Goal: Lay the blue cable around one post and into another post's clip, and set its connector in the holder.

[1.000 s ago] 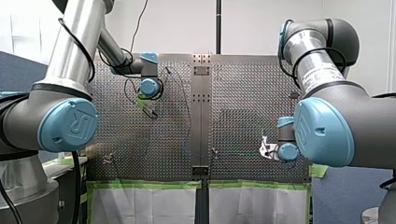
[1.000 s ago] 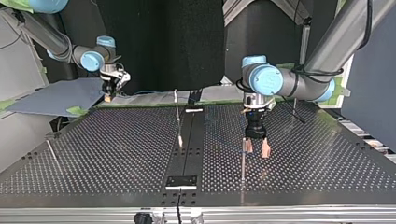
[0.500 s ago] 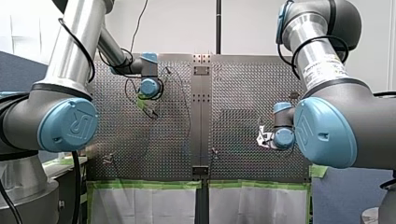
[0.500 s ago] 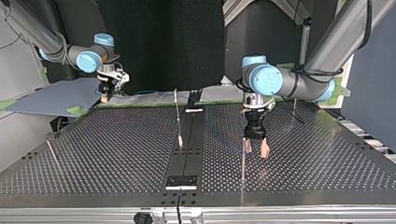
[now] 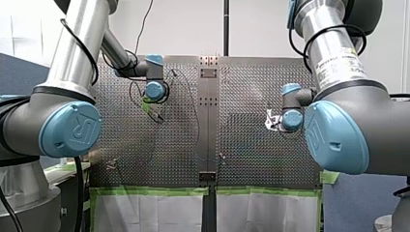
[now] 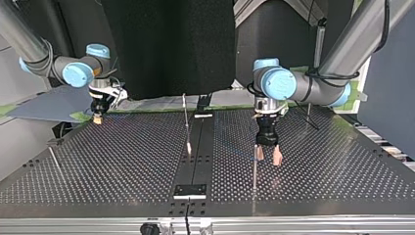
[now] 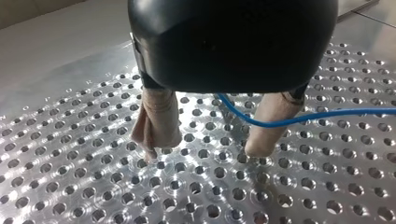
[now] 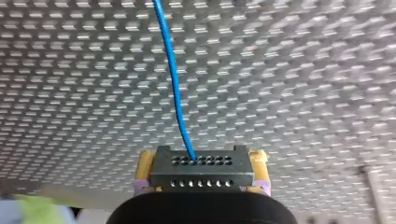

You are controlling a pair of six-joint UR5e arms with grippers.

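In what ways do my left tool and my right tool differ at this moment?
My left tool stands open with beige pads; my right tool, with yellow pads, is shut on the connector. The blue cable lies loose at the left tool, but ends in the connector that the right tool holds. Both point down at the perforated table.

The blue cable [image 7: 303, 120] runs off the left wrist view's edge; in front view, too faint to trace.

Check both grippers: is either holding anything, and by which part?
My right gripper clamps the connector by its two sides, blue cable leading out ahead. My left gripper is open and holds nothing; the cable passes it ungripped.
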